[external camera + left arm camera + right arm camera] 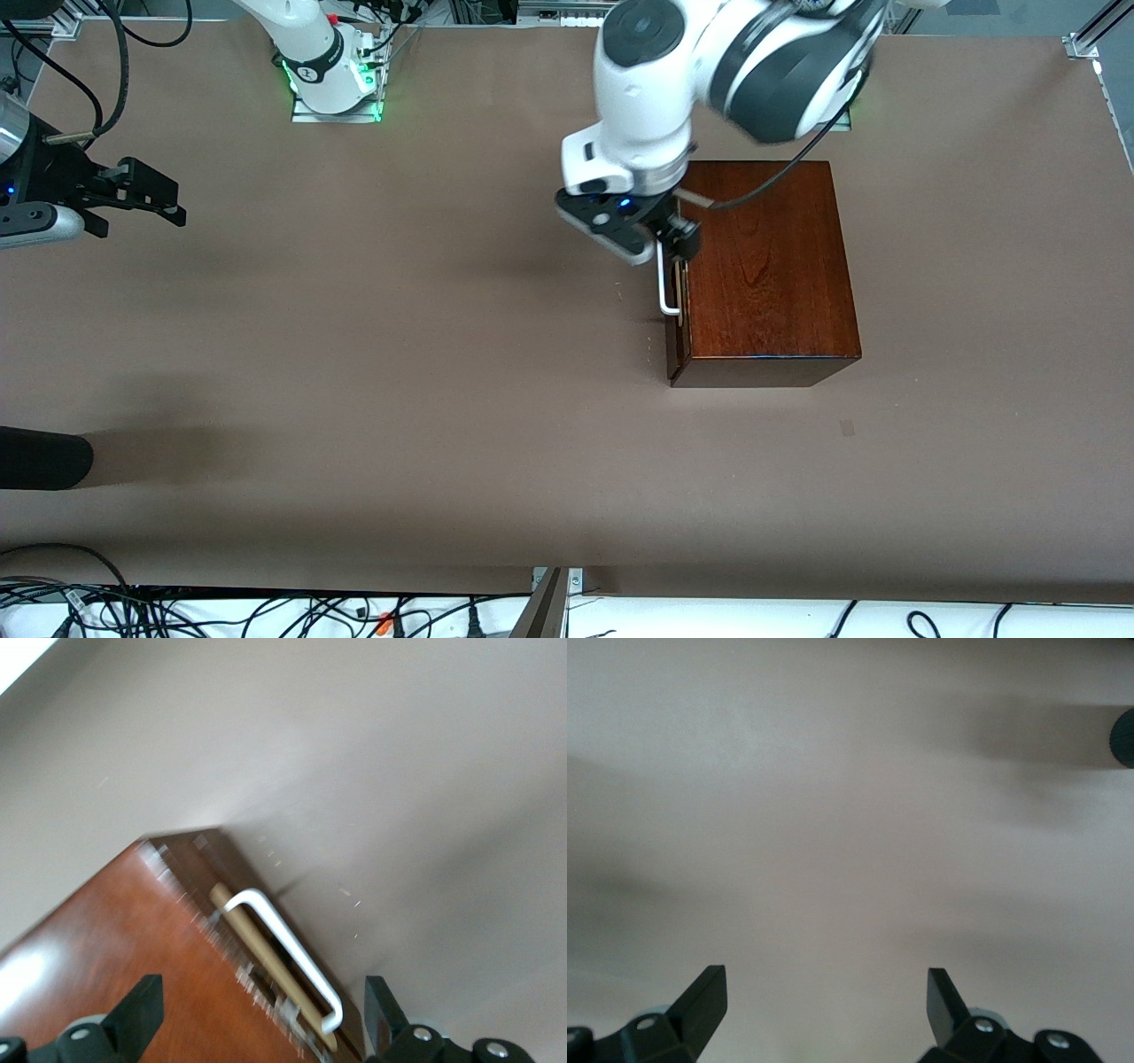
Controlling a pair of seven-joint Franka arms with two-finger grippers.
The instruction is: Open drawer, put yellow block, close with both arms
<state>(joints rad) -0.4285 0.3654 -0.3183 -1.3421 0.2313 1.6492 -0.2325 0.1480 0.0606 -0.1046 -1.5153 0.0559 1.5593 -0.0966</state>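
Right gripper: at the right arm's end of the table, held up over bare tabletop, fingers spread wide, nothing between them; arm waiting.
Dark object: black rounded end at the table edge at the right arm's end, nearer the front camera than the right gripper; kind not discernible.
Table: brown surface, bare across the middle.
Left gripper: over the front of the box, at the upper end of the handle; fingers spread apart, one over the box top, the other over the tabletop past the handle, the handle between them; contact with the handle not discernible.
Handle: white U-shaped bar on the drawer front, facing the right arm's end of the table.
Drawer: dark reddish-brown front, pulled out only a sliver, a thin strip of pale wood showing between front and box.
Box: glossy dark mahogany, resting on the table toward the left arm's end.
Yellow block: in no view.
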